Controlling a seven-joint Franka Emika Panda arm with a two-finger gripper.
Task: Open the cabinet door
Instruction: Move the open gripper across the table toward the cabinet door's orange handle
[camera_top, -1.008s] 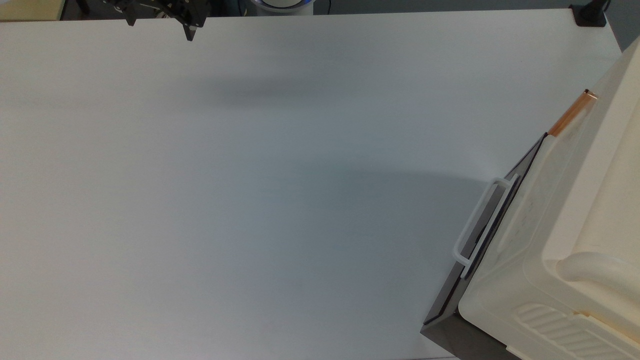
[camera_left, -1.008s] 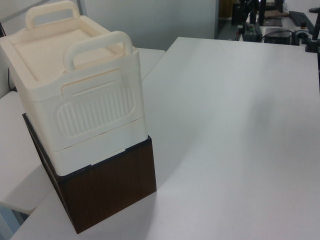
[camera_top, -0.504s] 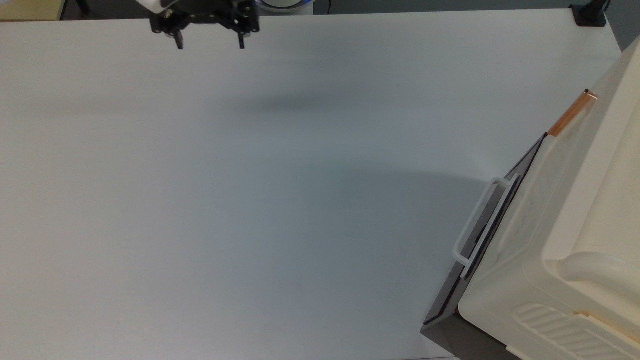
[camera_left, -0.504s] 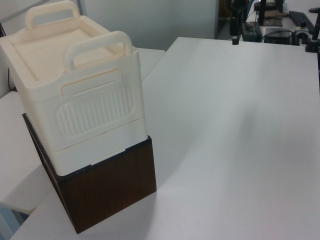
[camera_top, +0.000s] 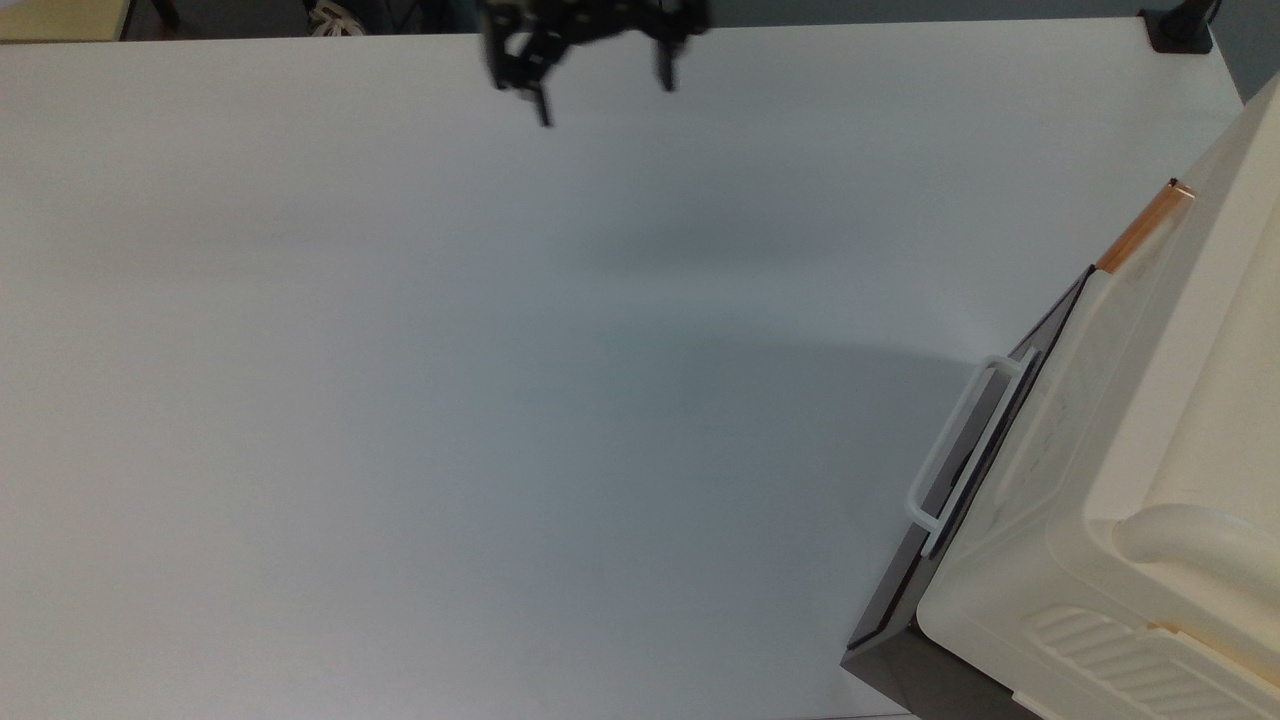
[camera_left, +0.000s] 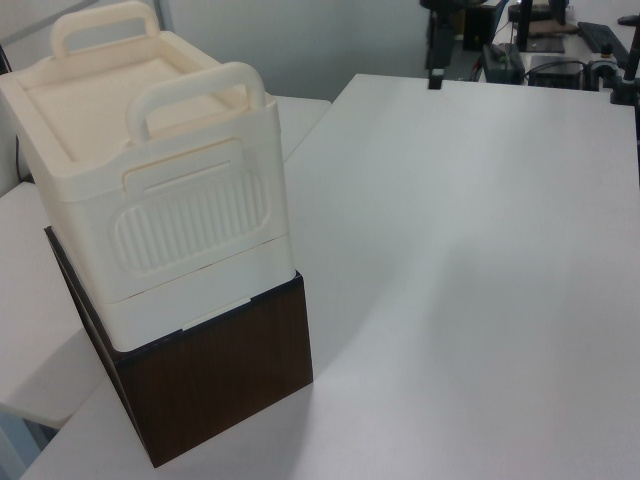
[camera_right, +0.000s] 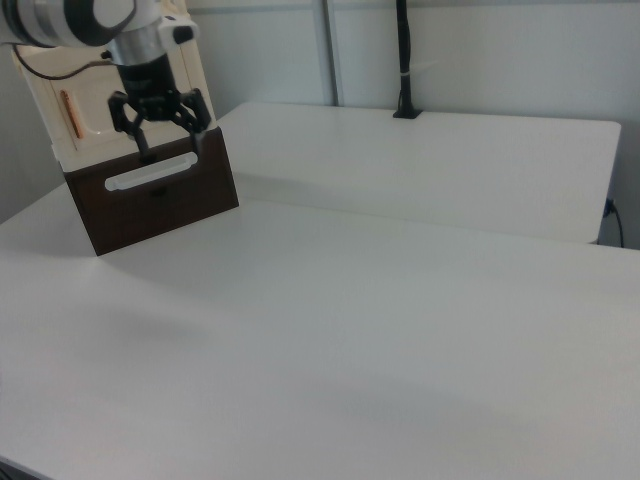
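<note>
A: Black two-finger tool (camera_top: 600, 85) has been shifted along the white counter (camera_top: 500, 400) far edge toward the top view's right over the last second; fingers held apart, nothing gripped.

B: Flat cream plastic cabinet door (camera_right: 100, 105) with orange-copper handle strip (camera_top: 1145, 228) is seen shut, at the top view's right edge, well apart from the tool. Approach judged barely begun.

White-grey arm (camera_right: 70, 18), black joint band; black two-finger tool (camera_right: 165, 125).
</note>
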